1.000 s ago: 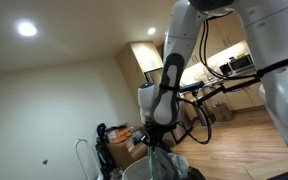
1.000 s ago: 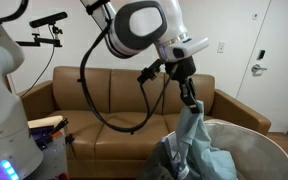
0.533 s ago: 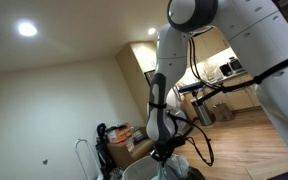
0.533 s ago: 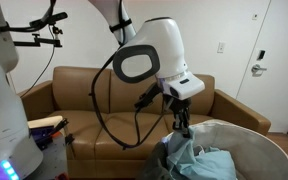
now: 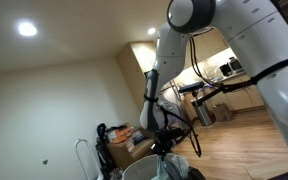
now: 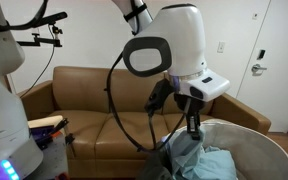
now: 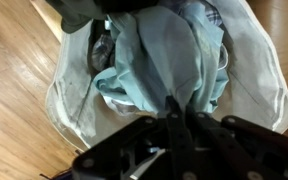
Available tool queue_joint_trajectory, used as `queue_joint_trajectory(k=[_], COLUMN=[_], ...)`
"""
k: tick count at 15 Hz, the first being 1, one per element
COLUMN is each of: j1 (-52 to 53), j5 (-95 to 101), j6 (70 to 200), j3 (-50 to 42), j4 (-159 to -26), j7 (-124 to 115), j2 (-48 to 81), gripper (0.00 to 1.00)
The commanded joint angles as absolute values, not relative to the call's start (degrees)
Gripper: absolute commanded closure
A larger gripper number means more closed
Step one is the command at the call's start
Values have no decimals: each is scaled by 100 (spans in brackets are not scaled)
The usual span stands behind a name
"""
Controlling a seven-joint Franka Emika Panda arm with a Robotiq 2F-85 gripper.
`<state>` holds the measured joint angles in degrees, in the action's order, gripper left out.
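Pale blue garment point(image 7: 154, 60) lies bunched inside the white laundry basket point(image 7: 270, 80), around its middle. We note the gripper point(image 6: 192, 130) clamped tight on an upper fold, so the loose fabric drapes down from that pinch.

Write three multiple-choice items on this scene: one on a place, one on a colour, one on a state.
1. Where is the blue-green cloth?
A on the floor
B hanging into the white basket
C on a shelf
2. What colour is the sofa?
A brown
B grey
C red
3. The gripper is:
A wide open, empty
B shut on the cloth
C out of view

B: the wrist view shows the cloth inside the basket's rim.
A: an exterior view shows brown leather.
B: the fingers pinch the cloth's top.
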<state>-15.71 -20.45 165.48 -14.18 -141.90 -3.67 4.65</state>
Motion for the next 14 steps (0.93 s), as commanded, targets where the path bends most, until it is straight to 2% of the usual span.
queue_joint_trajectory(k=[1, 4, 7, 14], j1=[-1744, -1793, -1946, -1909], j5=[-2832, -3055, -2474, -2352], j6=[15799, 15042, 14206, 14436], j3=[-1093, -1215, -1427, -1389], j4=[-14003, -13720, -13522, -13660], j7=[805, 1790, 2107, 1837], j2=[352, 692, 1060, 980], gripper=[94, 95, 94, 93])
